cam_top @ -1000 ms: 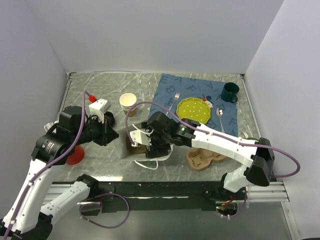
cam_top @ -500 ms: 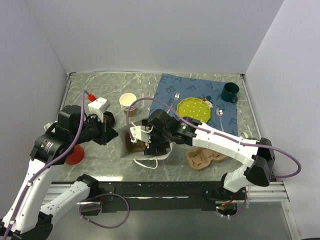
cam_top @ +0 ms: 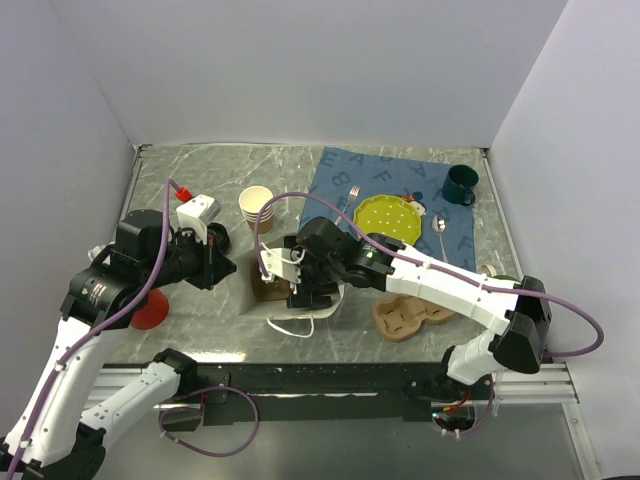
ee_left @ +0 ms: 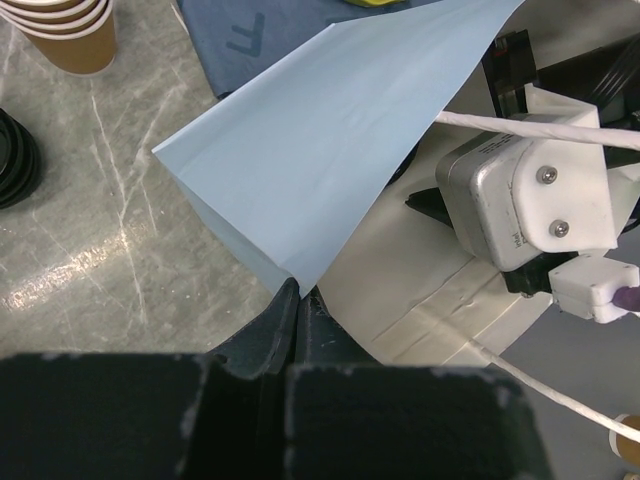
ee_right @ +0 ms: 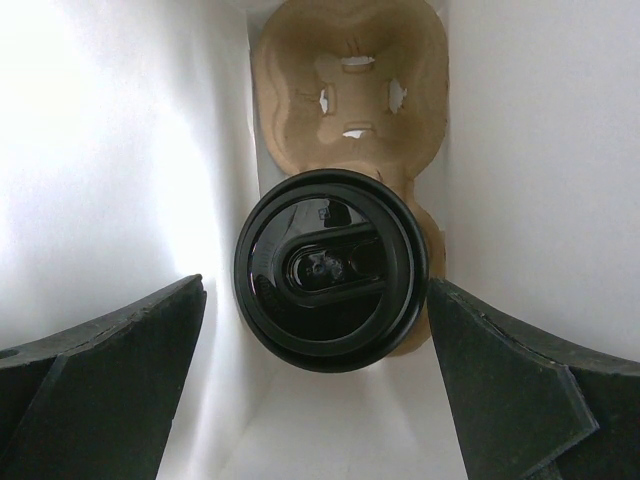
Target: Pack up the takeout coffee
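The takeout coffee [ee_right: 330, 268], a cup under a round black lid, stands in a brown cardboard carrier [ee_right: 350, 60] at the bottom of a white paper bag [ee_right: 120, 150]. My right gripper [ee_right: 316, 290] hangs open straight above it, one finger on each side of the lid and neither touching it. In the top view that gripper [cam_top: 298, 280] sits over the bag's mouth [cam_top: 322, 310]. My left gripper [ee_left: 298, 292] is shut on the bag's upper edge [ee_left: 320, 130], at the bag's left side [cam_top: 236, 268].
A stack of lidless paper cups [cam_top: 256, 207] and black lids [cam_top: 218, 240] lie behind the bag. A second cardboard carrier [cam_top: 405, 315] lies to the right. On the blue cloth [cam_top: 340, 180] are a yellow-green plate [cam_top: 388, 217], spoon [cam_top: 441, 232] and green mug [cam_top: 460, 183].
My right gripper has shifted a little toward the far left over the bag and stayed open. The left gripper keeps its hold on the bag's edge.
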Available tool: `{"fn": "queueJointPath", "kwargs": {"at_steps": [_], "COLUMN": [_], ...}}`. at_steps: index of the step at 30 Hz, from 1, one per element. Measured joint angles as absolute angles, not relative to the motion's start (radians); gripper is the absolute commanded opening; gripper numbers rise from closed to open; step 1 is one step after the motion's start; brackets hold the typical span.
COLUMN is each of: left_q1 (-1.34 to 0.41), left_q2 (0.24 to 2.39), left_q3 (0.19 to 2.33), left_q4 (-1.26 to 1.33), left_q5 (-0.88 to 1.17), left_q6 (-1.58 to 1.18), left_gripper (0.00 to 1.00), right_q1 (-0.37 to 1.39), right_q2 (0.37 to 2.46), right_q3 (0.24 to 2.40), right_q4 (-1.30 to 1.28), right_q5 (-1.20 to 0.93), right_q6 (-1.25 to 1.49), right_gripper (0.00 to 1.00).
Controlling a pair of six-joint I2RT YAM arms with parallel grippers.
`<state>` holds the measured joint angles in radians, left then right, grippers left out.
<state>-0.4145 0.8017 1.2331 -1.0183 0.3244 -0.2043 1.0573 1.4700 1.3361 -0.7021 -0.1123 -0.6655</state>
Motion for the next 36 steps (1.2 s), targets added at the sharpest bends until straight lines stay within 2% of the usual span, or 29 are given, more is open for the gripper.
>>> {"fn": "queueJointPath", "kwargs": {"at_steps": [11, 18, 21, 26, 32, 36], "left_q1": [-0.414, -0.414, -0.414, -0.414, -0.414, -0.414], "left_q2": [0.803, 0.802, 0.802, 0.800, 0.788, 0.768], "left_q3": [1.246, 1.246, 1.246, 1.246, 1.245, 1.230], "left_q4": [-1.018, -1.032, -1.050, -1.069, -1.067, -1.058], "left_q5": [0.323, 0.323, 0.323, 0.323, 0.323, 0.324], "left_q6": [-0.205, -0.223, -0.240, -0.263, -0.282, -0.285], "left_gripper": [0.01, 0.01, 0.01, 0.01, 0.01, 0.01], "right_q1": [1.057, 1.055, 1.052, 1.047, 1.047, 1.047], "right_q2": [1.465, 1.448, 1.448, 1.448, 1.448, 1.448], "right_q3": [1.335, 1.333, 1.333, 1.333, 1.333, 1.333], "right_q4": [-0.669, -0.667, -0.668, -0.669, -0.674, -0.674], "right_q5": [-0.086, -0.114, -0.131, -0.157, -0.189, -0.215], "right_q6": [-0.662, -0.646, -0.643, -0.641, -0.644, -0.648], "right_gripper": [0.99, 0.89, 0.81, 0.76, 0.66, 0.55]}}
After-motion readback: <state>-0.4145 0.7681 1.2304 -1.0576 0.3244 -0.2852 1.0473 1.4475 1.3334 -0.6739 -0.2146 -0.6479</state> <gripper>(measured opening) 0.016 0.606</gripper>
